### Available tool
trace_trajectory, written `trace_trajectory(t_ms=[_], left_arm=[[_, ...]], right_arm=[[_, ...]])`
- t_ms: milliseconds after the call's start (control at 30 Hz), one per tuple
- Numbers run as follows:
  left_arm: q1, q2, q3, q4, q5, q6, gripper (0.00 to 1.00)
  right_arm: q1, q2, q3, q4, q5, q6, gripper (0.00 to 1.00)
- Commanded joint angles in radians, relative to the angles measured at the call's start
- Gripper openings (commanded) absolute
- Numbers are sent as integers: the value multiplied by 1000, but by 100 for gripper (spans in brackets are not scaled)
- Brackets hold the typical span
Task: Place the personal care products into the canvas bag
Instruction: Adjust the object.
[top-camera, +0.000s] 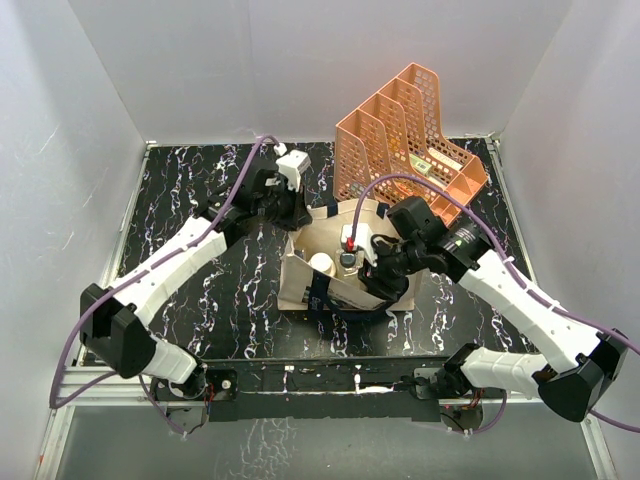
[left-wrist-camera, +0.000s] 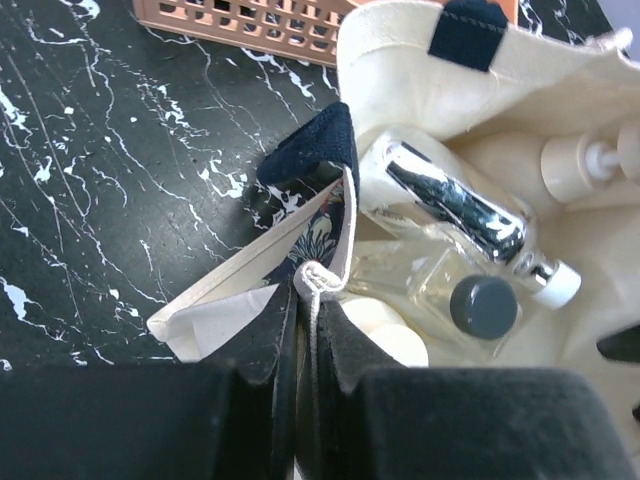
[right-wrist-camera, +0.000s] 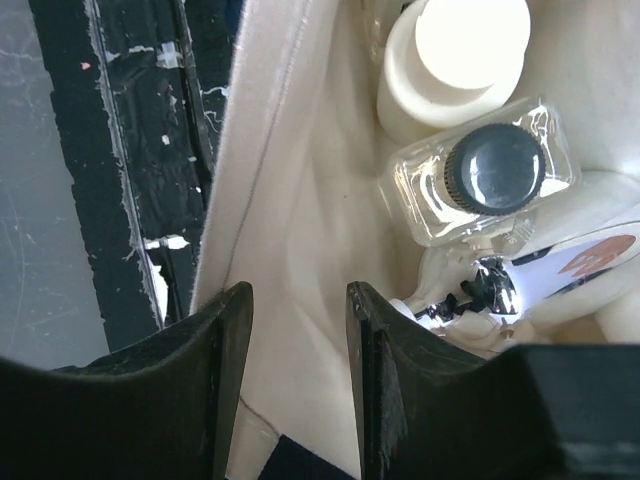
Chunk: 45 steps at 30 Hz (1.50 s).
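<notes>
The beige canvas bag (top-camera: 300, 285) lies open in the middle of the table, with navy handles (left-wrist-camera: 312, 150). My left gripper (top-camera: 300, 218) is shut on the bag's rim (left-wrist-camera: 318, 275) and holds it up. Inside the bag lie a silver bottle (left-wrist-camera: 455, 208), a clear glass bottle with a dark cap (left-wrist-camera: 482, 305), a cream bottle (left-wrist-camera: 395, 338) and a white pump top (left-wrist-camera: 578, 165). My right gripper (top-camera: 373, 268) is open inside the bag, its jaws (right-wrist-camera: 298, 300) empty over the inner wall. Beside it are a cream bottle with a white cap (right-wrist-camera: 462, 55) and the clear glass bottle (right-wrist-camera: 495, 170).
The peach mesh file organizer (top-camera: 410, 140) stands right behind the bag, and its edge shows in the left wrist view (left-wrist-camera: 250, 20). The table top is black marble-patterned (top-camera: 200, 200). White walls enclose the back and sides.
</notes>
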Motion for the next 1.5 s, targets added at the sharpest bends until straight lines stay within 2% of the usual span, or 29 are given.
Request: trace_trajectory(t_ms=[0,333,633,900,1033,1100,1267,1467], left_arm=[[1,-115,-96,52,119,63,0],[1,-212,-230,138,220,201,0],[1,-239,-278,183,266,265,0],[1,-246,-296,219,243,251,0],[1,-241,-289,234,220,243,0],[1,-235,-283,242,208,235,0],[1,-219,-276,265,183,228,0],[1,-212,-280,289,161,193,0]], right_arm=[[9,-34,-49,-8,51,-7,46],[-3,-46,20,217,226,66,62],[-76,66,157,286,298,56,66],[-223,197,220,229,209,-67,66],[-269,276,284,124,168,-108,66],[-271,304,305,83,149,-115,71],[-268,374,383,4,137,-47,82],[-207,380,397,-20,188,93,83]])
